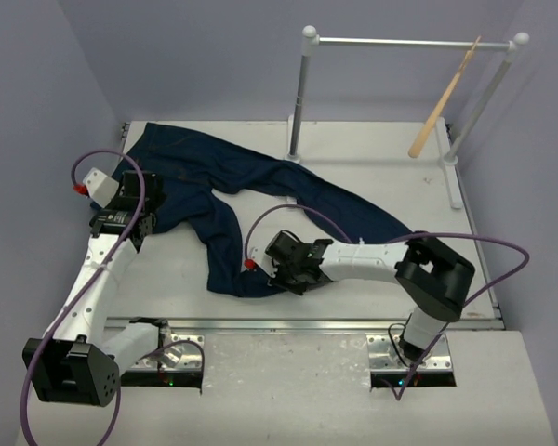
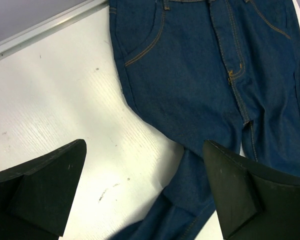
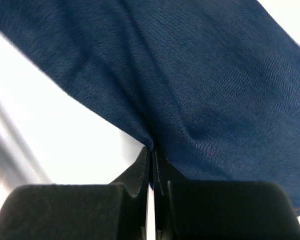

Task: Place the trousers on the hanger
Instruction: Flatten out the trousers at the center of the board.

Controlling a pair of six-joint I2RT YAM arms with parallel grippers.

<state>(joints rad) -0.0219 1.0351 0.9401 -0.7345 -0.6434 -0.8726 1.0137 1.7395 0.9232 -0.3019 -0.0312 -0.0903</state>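
The trousers point(image 1: 200, 177) lie flat on the table point(image 1: 381, 167), in its left and middle part. The waist is at the far-left corner. From there one leg stretches along the table toward the right side, and the other leg bends toward the near edge. So the long axis goes roughly from far left to near right, with the waist pointing away from the hanger point(image 1: 442, 100).

The right gripper point(image 1: 281, 275) is low at the end of the near leg. Its jaws are pressed together, and in the wrist view a fold of the denim point(image 3: 200, 75) is pinched between the tips point(image 3: 151, 152).

The left gripper point(image 1: 130, 216) is above the hip part, beside the waist. Its jaws are spread wide and it holds nothing; the front of the trousers point(image 2: 190, 80), with pocket and fly, shows between the fingers point(image 2: 50, 185).

The hanger hangs tilted on the white rail point(image 1: 400, 42) at the far-right side, well apart from both grippers. The right arm is the nearer one. I think the cloth must travel to the far right, and the waist end will trail behind.
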